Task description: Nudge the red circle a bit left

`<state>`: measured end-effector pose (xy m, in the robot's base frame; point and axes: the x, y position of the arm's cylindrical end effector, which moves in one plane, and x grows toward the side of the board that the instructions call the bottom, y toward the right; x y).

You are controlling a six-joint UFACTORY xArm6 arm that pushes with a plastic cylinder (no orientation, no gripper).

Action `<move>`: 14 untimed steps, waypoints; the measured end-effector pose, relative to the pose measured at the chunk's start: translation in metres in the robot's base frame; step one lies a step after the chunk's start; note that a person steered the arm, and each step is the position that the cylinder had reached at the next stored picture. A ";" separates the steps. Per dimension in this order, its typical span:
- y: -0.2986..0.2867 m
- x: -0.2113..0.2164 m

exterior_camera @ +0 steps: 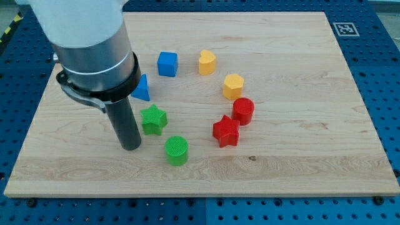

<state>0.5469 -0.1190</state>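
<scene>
The red circle (243,111) is a short red cylinder right of the board's middle. It touches the red star (225,131) at its lower left and sits just below the yellow hexagon (233,86). My tip (130,147) rests on the board at the view's left, just left of the green star (153,120) and left of the green circle (177,150). It is far left of the red circle.
A blue cube (167,64) and a yellow heart-shaped block (207,62) lie near the view's top. A blue triangle (142,89) is partly hidden behind the arm's grey body (94,50). The blocks form a ring on the wooden board (300,144).
</scene>
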 end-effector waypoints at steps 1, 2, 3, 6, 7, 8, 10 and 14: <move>0.000 0.000; 0.006 0.016; 0.028 0.047; 0.263 0.055; 0.307 0.046; 0.309 0.019; 0.302 -0.048; 0.274 -0.060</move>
<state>0.4866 0.1546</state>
